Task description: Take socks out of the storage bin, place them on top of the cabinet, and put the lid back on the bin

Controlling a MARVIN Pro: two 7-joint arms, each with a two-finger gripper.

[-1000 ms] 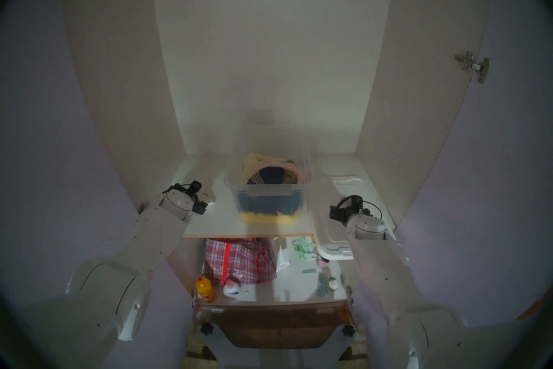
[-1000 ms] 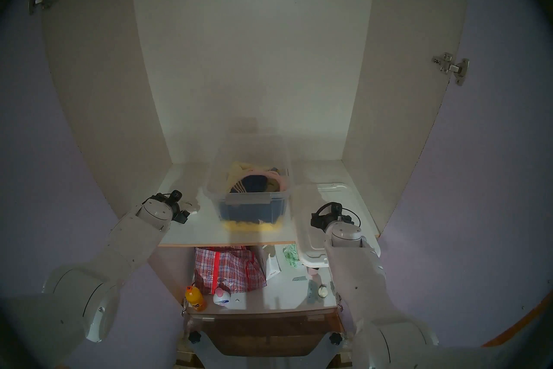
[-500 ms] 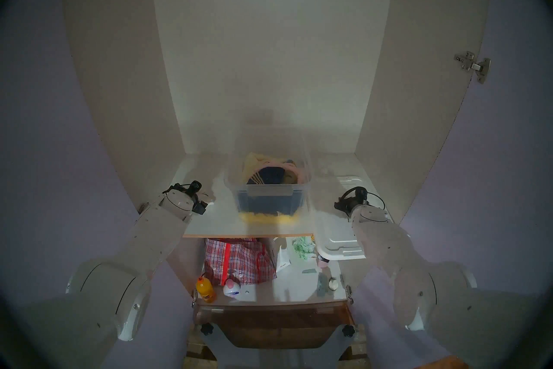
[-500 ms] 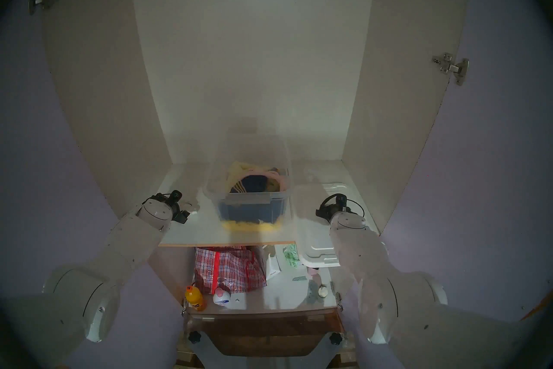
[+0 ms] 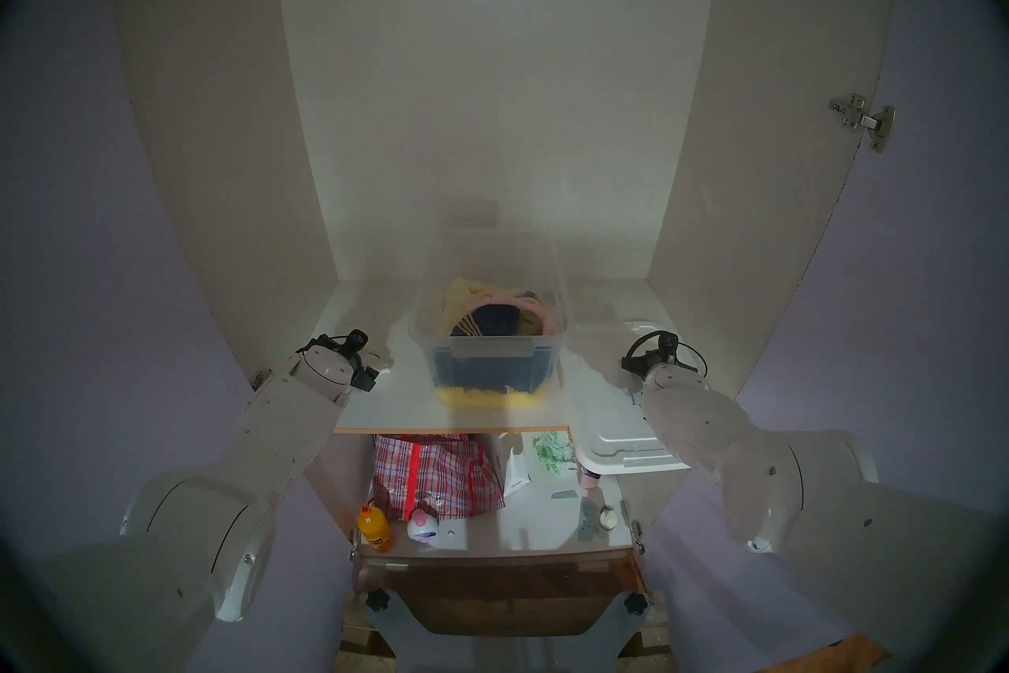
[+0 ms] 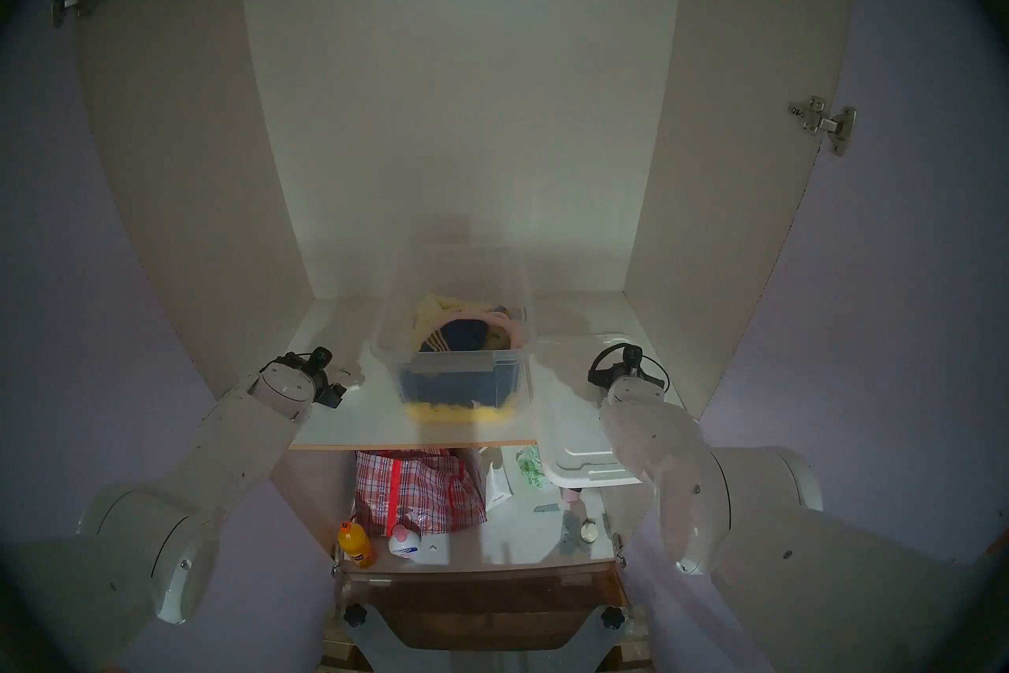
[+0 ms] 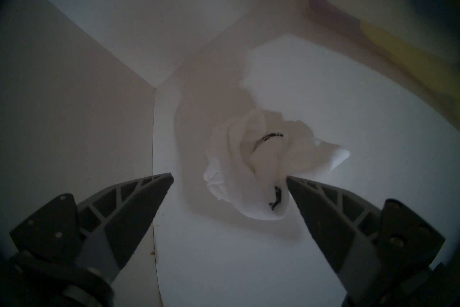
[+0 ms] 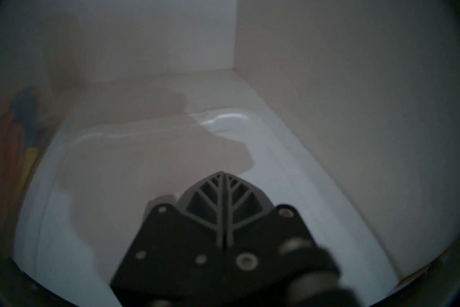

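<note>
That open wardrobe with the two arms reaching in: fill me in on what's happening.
The socks lie on the cabinet shelf, left of the open storage bin, with the left pincer open around them and one tip beside the fabric. The right pincer is shut and empty over the lid, which lies flat to the bin's right and overhangs the shelf's front edge. The lid is not yet on.

White shelf (image 5: 382, 409): socks (image 7: 251, 162), storage bin (image 5: 491, 355), lid (image 5: 622, 437).
</note>
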